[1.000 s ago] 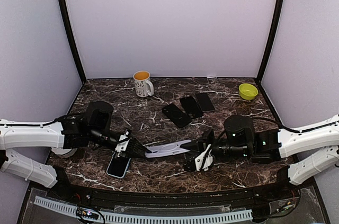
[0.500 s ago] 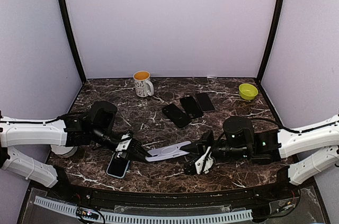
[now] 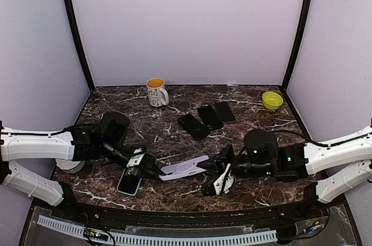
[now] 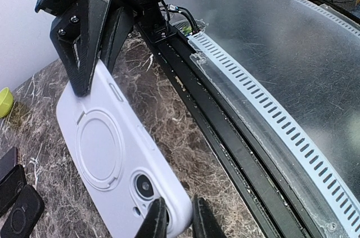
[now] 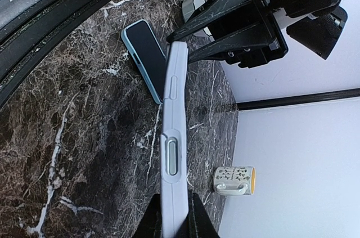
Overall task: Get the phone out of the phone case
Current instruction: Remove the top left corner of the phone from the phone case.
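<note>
Table (image 3: 174, 195): top finished in dark brown marble pattern with white veining, evenly lit.
Back wall (image 3: 186, 25), left wall (image 3: 35, 54), right wall (image 3: 337, 54): plain pale lavender panels, unmarked, joined by two black corner posts (image 3: 74, 31).
Near edge: bounded by a black rail (image 3: 192, 216), a white slotted strip (image 3: 174, 239) and a clear sheet (image 4: 281, 35), possibly acrylic.

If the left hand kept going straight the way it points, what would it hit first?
Beyond the white phone case it pinches, the left hand would most likely meet the right hand, which grips the case's far end. Exact depth is unclear.
</note>
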You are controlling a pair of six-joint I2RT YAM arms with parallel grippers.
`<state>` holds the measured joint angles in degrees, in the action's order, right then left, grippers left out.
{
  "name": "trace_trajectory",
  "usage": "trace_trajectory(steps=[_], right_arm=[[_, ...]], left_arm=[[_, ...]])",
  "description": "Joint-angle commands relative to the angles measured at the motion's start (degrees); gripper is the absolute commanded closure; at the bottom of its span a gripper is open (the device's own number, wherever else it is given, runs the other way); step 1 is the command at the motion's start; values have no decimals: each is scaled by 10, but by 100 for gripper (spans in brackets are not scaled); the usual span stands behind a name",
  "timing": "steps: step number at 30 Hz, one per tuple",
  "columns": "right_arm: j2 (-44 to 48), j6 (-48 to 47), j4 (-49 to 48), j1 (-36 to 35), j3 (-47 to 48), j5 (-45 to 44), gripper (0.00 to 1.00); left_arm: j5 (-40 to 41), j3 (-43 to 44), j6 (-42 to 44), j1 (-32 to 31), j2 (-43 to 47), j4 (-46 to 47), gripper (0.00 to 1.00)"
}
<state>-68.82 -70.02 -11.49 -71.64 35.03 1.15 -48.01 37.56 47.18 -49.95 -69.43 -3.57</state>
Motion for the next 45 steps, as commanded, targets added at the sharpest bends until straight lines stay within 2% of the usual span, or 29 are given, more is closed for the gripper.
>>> trace_trajectory(steps=[1,16,20,27,33,45], right_arm=[[5,-9,-85,-11,31,-1,100],[-2,-19,-69,-24,38,32,100],[-5,-18,-60,-34,35,46,100],[-11,-7,-42,-55,24,68,100],[-22,-15,-32,-73,17,63,100],[-37,-48,-24,-101,9,40,100]], left_arm=[[-9,10,-4,-4,3,-7,83],[-8,12,-2,-5,-4,-12,88],[2,9,-2,-4,1,-2,95],[1,16,-11,-4,-4,-11,96],[-11,32,-23,-3,-21,-29,100],[25,56,-75,-1,-34,-24,100]])
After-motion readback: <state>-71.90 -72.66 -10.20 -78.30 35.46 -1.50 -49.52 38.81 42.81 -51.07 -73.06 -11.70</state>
